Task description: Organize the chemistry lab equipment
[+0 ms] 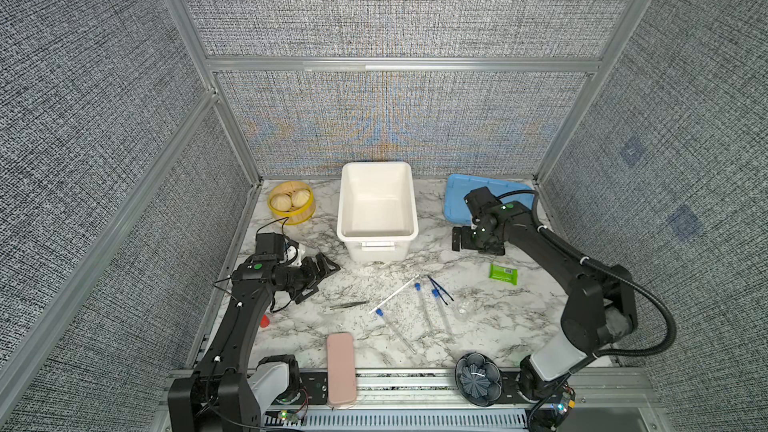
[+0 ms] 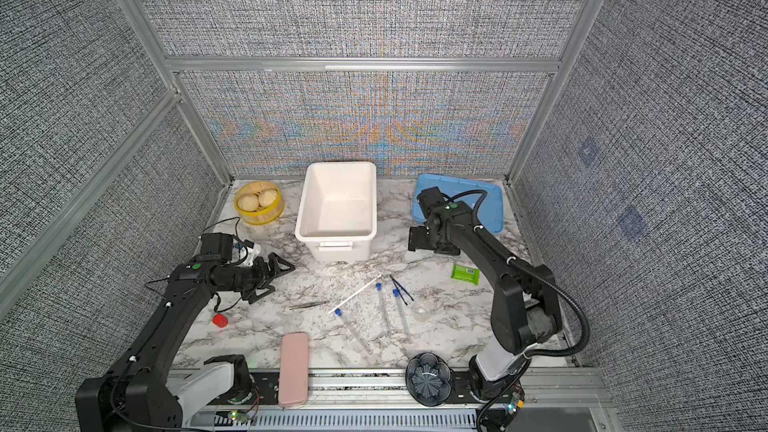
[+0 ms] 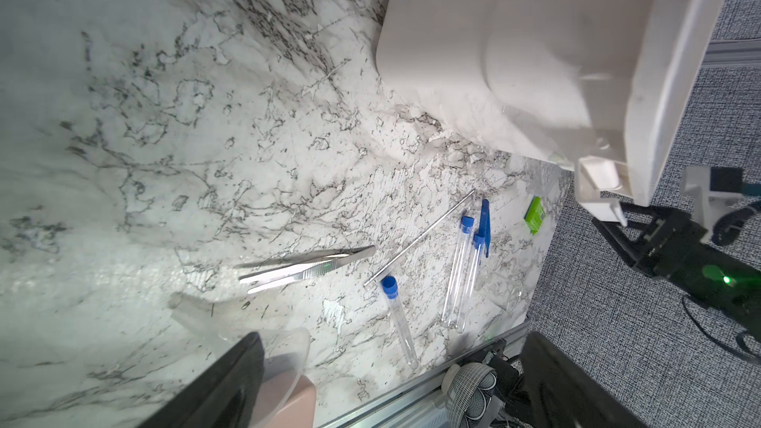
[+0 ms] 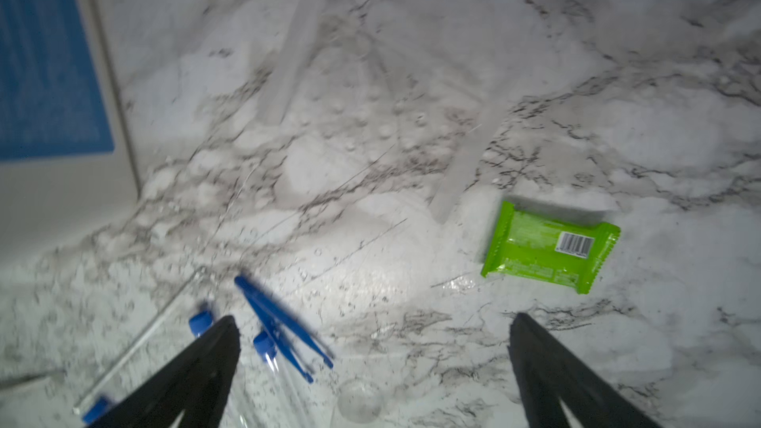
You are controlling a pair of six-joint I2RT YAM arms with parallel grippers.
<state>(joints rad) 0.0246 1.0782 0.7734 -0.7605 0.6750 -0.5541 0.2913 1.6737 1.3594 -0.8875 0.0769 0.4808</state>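
Three clear blue-capped tubes (image 1: 397,332) (image 1: 424,305) (image 1: 442,313) lie on the marble in front of the white bin. Beside them lie a thin white rod (image 1: 395,293), blue tweezers (image 1: 440,288), grey metal tweezers (image 1: 349,305) and a small clear glass vessel (image 1: 465,307). In the right wrist view faint clear bars (image 4: 461,158), the tube rack by their look, lie flat on the marble. My left gripper (image 1: 328,280) hovers open to the left of the metal tweezers (image 3: 309,265). Right of the bin, my right gripper (image 4: 374,321) is open and holds nothing.
The white bin (image 1: 345,201) stands at the back middle, a blue lid (image 1: 457,189) at the back right. A green packet (image 1: 503,274), a yellow steamer basket (image 1: 291,201), a pink case (image 1: 340,367), a red cap (image 2: 220,321) and a dark flower-shaped dish (image 1: 478,378) sit around.
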